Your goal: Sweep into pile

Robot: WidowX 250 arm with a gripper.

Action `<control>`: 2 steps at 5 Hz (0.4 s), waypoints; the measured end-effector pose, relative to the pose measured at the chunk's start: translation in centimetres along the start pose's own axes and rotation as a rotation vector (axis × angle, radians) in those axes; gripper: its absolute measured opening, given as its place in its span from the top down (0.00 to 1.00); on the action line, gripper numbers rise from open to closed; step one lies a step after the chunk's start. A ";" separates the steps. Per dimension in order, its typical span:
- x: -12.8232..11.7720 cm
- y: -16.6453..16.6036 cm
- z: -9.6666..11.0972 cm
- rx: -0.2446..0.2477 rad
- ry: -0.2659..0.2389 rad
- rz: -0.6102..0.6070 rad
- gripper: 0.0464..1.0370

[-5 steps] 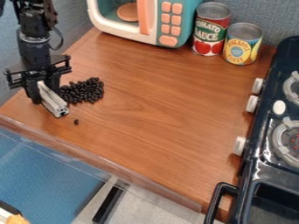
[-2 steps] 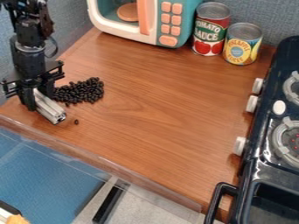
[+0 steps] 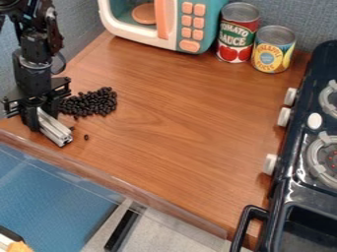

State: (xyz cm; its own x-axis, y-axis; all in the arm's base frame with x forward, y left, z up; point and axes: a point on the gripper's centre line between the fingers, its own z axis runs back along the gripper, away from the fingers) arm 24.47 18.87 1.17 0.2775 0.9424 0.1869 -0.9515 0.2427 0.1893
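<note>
Black beans lie heaped just beside the gripper, whose fingers are closed around a grooved metal bar.

One heap of dark beans, too crowded to count, at ten o'clock; two loose beans at nine, beside one metal bar. Two cans, around one o'clock: one with a red label, one with a yellow-and-blue label. One toy microwave at twelve, bearing six small buttons and one wide button, with one orange disc inside. One stove at three, showing three side knobs, one white round piece on top and two burners, partly in view.
</note>
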 end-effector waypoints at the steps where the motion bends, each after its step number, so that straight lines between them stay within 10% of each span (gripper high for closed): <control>1: 0.2 -0.2 -0.1 -0.010 -0.011 -0.004 0.65; 2: 0.3 -0.4 -0.1 -0.018 -0.028 -0.019 0.65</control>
State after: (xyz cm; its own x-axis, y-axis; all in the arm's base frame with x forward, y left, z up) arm 24.95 19.05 1.04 0.2988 0.9308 0.2105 -0.9482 0.2645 0.1761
